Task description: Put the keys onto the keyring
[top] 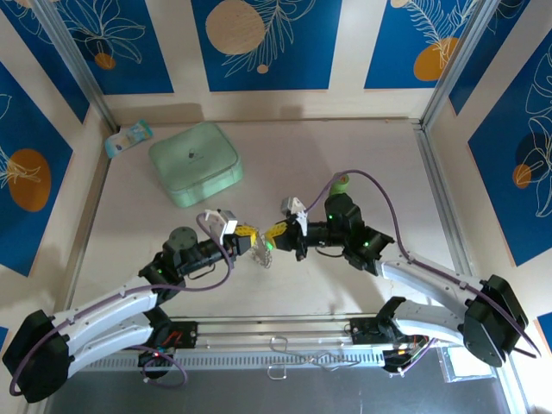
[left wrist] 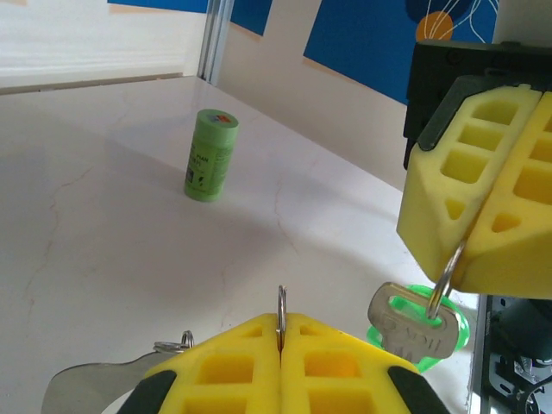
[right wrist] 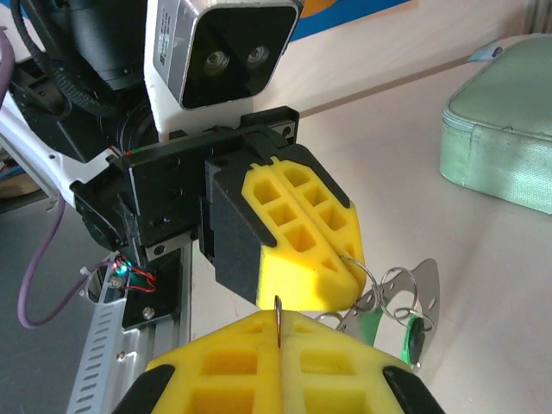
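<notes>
The left gripper [left wrist: 281, 326] was clamped on the keyring [top: 259, 253], held mid-table. The right gripper [right wrist: 278, 326] pinched a key [left wrist: 412, 328] by its loop (dangling just beside). Threading looked unfinished.

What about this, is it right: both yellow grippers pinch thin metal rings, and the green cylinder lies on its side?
Not quite: the green cylinder stands upright, as the left wrist view shows. The left gripper does pinch one thin ring, and the right gripper the key's ring.
</notes>
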You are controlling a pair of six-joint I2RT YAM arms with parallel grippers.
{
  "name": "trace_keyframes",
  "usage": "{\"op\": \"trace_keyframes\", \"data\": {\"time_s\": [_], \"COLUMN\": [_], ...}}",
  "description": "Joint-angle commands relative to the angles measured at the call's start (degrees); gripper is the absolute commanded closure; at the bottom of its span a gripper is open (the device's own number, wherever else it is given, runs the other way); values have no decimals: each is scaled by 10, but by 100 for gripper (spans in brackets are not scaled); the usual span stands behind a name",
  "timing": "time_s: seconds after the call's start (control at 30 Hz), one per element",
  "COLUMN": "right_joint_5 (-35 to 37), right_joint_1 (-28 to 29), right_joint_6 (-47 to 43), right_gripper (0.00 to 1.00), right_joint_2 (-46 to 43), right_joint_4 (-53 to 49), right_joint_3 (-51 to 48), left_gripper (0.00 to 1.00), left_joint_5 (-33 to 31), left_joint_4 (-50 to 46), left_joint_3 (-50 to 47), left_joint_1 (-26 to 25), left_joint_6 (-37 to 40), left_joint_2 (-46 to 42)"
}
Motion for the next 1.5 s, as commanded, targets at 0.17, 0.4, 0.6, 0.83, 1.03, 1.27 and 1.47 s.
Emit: {"op": "trace_keyframes", "data": {"time_s": [0.17, 0.4, 0.6, 0.83, 1.03, 1.27, 1.47], "right_joint_5": [87, 86, 79, 57, 51, 57, 63], "right_joint_1": [10, 11, 11, 10, 10, 9, 7], "right_joint_6": [49, 51, 61, 60, 60, 63, 67], "right_gripper": [100, 100, 100, 100, 100, 100, 100], "right_joint_2": [9, 32, 43, 44, 48, 51, 54], "right_joint_4": [34, 3, 13, 26, 33, 39, 43], "right_joint_3": [-9, 15, 21, 20, 23, 22, 24], "left_gripper": [100, 100, 100, 100, 100, 100, 100], "left_joint_5": [15, 16, 17, 15, 17, 23, 28], "left_joint_4": [57, 61, 59, 55, 55, 53, 47], "left_joint_3": [-6, -8, -9, -9, -9, -9, -11], "left_joint_1": [-1, -1, -1, -1, -1, -1, -1], "left_joint_6": [-20, -20, -20, -18, -17, -14, -10], "left_joint_2": [-1, 1, 0, 0, 1, 1, 3]}}
